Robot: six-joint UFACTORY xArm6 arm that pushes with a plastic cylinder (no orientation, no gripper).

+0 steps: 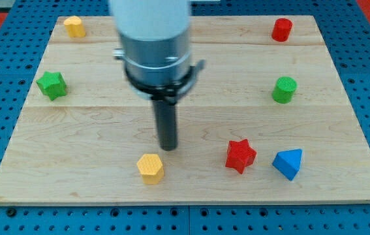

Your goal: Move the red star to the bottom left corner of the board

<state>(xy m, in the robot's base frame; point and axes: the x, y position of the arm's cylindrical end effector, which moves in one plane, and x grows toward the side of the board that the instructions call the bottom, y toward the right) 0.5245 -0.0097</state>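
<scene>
Red star (240,155), blue triangle (288,162), yellow hexagon (150,168), pale wooden board (93,124)

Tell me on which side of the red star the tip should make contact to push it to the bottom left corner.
On its right side, slightly toward the view's top. The red star must travel left and a little down. My tip is now to its left, above the yellow hexagonal block, which lies near the path, so I would probably circle around first.

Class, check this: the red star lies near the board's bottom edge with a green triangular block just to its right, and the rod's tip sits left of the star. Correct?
One error: the triangular block right of the red star is blue, not green, as the camera view shows. My tip does sit left of the star.
</scene>
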